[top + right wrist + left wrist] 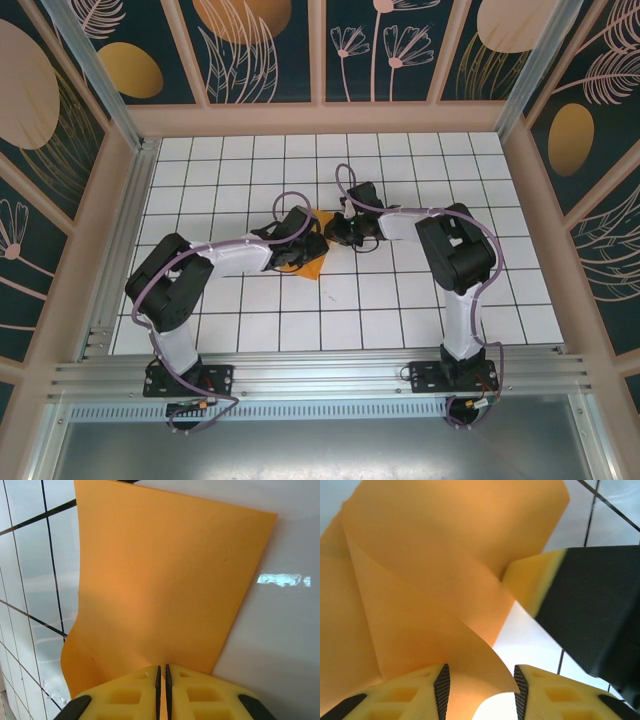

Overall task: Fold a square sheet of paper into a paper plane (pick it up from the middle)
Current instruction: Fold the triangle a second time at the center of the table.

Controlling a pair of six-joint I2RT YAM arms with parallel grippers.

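Note:
The square sheet of paper (312, 263) is plain orange and lies mid-table between both arms, partly under them. My right gripper (162, 672) is shut on its near edge, and the sheet (165, 580) rises off the tiles ahead. In the left wrist view the paper (435, 570) is lifted and curled over itself, a curled sheet rather than a paper plane. My left gripper (481, 680) stands open, with a loose curved flap between its jaws. The right gripper's yellow fingertip (535, 582) presses the paper just ahead of it. From above, the left gripper (310, 243) and right gripper (336, 236) nearly meet.
A white tiled floor (420, 300) is ringed by walls with dark leaf-pattern panels (270, 50). An aluminium rail (320, 375) at the near edge carries both arm bases. Purple cables loop over each arm.

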